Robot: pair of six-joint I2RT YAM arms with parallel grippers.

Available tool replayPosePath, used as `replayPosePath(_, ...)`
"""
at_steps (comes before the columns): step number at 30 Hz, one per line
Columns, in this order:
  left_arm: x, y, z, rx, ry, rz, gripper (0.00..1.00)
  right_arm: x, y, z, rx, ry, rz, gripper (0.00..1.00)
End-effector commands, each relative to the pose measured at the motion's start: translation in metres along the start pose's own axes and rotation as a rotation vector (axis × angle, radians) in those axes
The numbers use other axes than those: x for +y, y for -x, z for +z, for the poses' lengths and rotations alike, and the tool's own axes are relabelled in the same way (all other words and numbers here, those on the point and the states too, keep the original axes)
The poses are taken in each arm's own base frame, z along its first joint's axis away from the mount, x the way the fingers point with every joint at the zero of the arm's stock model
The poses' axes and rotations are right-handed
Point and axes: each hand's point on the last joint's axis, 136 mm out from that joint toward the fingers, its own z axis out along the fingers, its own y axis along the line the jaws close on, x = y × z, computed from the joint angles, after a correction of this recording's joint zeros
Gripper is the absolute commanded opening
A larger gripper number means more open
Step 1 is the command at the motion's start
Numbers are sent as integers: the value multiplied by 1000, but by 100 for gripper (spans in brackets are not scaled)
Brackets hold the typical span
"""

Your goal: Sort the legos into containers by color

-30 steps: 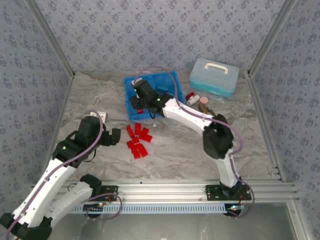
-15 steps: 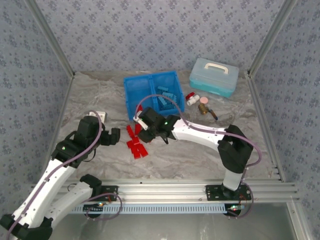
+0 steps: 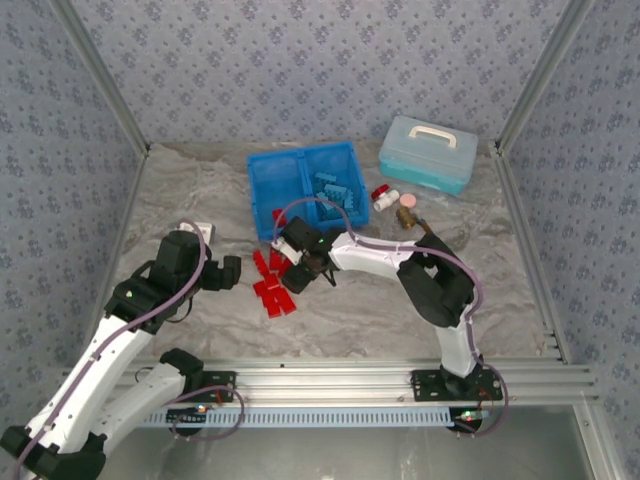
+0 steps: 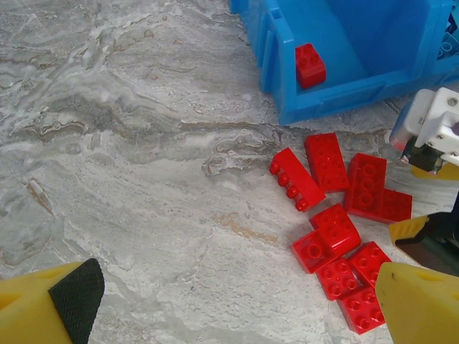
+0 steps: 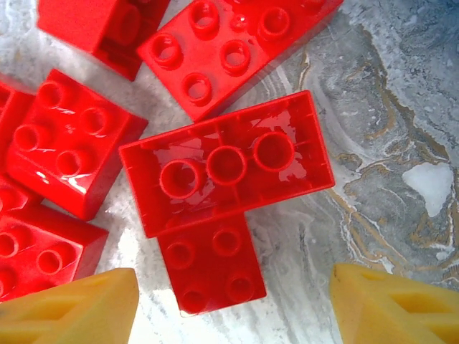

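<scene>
Fig.: Grey-marbled table, enclosed on three sides by blue patterned wallpaper; aluminium rails along near edge. Red legos lie clustered on table, just in front of blue bin. Light-blue legos sit in its right compartment, a single red brick in the left. Left hand: spread wide, empty, beside cluster. Right hand: fingers apart, low over cluster, gripping nothing.

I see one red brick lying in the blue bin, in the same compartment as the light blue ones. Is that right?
Not quite. The red brick does lie in the blue bin, but in the left compartment. The light blue ones are in the right compartment, across the divider. The top external view shows it.
</scene>
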Motion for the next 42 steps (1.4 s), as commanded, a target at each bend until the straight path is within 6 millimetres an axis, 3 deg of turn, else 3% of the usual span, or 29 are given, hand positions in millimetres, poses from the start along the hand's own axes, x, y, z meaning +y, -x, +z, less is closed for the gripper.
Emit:
replayPosePath(1,1,1,0,-4,1,-15,99,6,1,6,13,54,-6,68)
replayPosePath(8,2,0,0,-4,7,-13,99,13,-1,17,24,104,-6,51)
replayPosePath(12,3,0,1,-3,10,-12,99,13,1,16,16,109,2,33)
replayPosePath(15,3,0,1,-3,10,-12,99,11,0,8,7,83,17,32)
replayPosePath(20,3,1,0,-7,9,-12,99,14,3,-31,-98,44,57,32)
replayPosePath(25,-2,6,-6,-40,-29,-5,99,22,18,-93,-296,9,103,32)
replayPosePath(30,-17,17,-23,-144,-150,-11,99,20,58,-151,-542,-34,181,33)
replayPosePath(33,-17,19,-29,-175,-168,-13,99,7,91,-170,-651,-76,254,35)
replayPosePath(36,-18,19,-32,-187,-176,-11,99,-15,115,-159,-638,-149,327,36)
replayPosePath(42,-33,17,-39,-195,-275,13,99,-53,146,-105,-532,-215,415,34)
